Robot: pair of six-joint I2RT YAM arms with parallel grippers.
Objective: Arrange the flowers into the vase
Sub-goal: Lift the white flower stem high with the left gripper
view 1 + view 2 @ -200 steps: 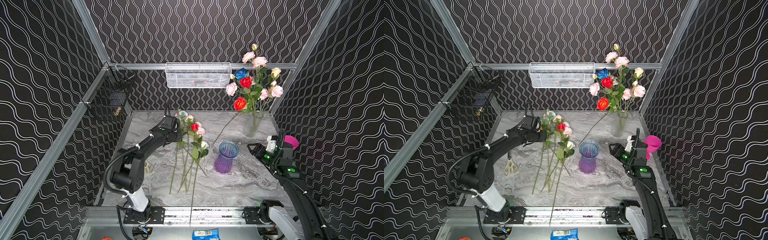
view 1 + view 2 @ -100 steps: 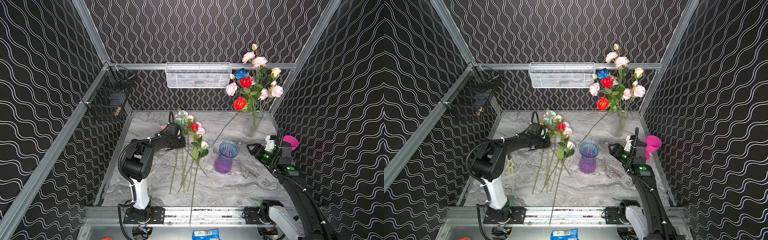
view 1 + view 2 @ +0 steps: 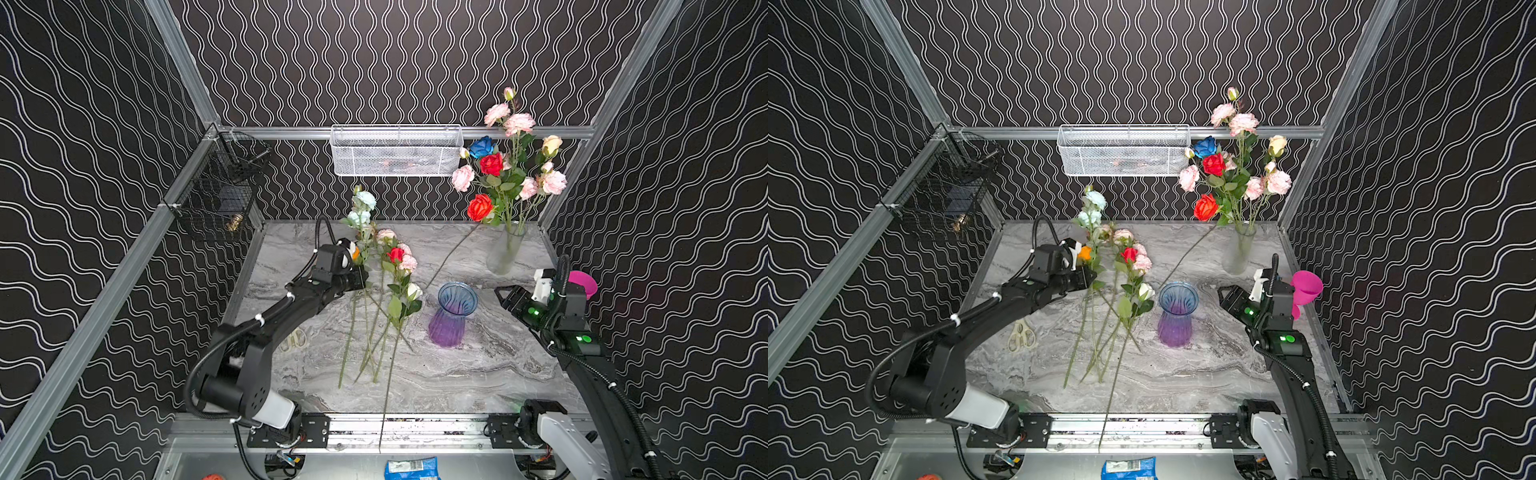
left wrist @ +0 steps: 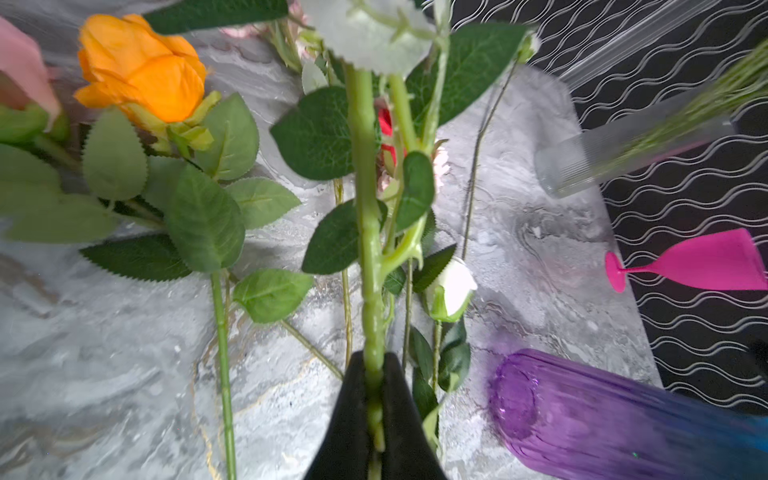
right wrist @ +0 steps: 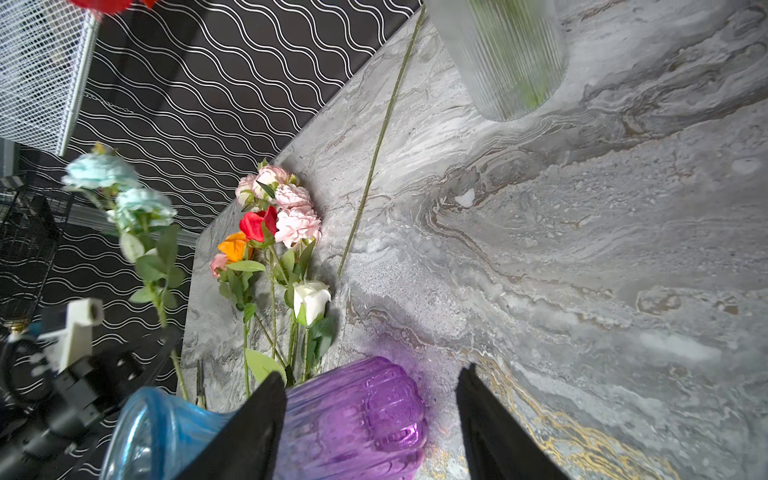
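Pinches a green stem [image 4: 365,199] with the left gripper [image 4: 374,368], pressed together on it from both sides. Holds that stem off the table [image 3: 478,374], near upright, with pale-blue blooms [image 3: 365,200] at its top, above the pile. Reaches with the left gripper [image 3: 360,277] to the pile's left edge, toward the back.

Shows the other flowers [image 3: 394,307] lying flat in a loose pile at mid-table, heads toward the back wall and stems fanned toward the front. Counts among them pink heads, a red one [image 3: 395,254], a white bud [image 3: 413,291] and an orange bloom [image 4: 141,66] nearest the left gripper. Shows one long stem running past the table's front edge.

Stands the purple vase [image 3: 451,316] upright just right of the pile. Hangs the right gripper [image 3: 505,293] just right of that vase, spread wide and apart from the glass in both top views.

Shows a clear vase [image 3: 505,251] at the back right corner, with a bouquet [image 3: 505,178] of pink, red, blue and cream blooms in it. Shows a thin stem [image 3: 449,257] slanting from beside that vase down toward the pile. Shows scissors [image 3: 1021,334] flat on the table left of the pile, and a pink cup [image 3: 582,282] by the right arm.
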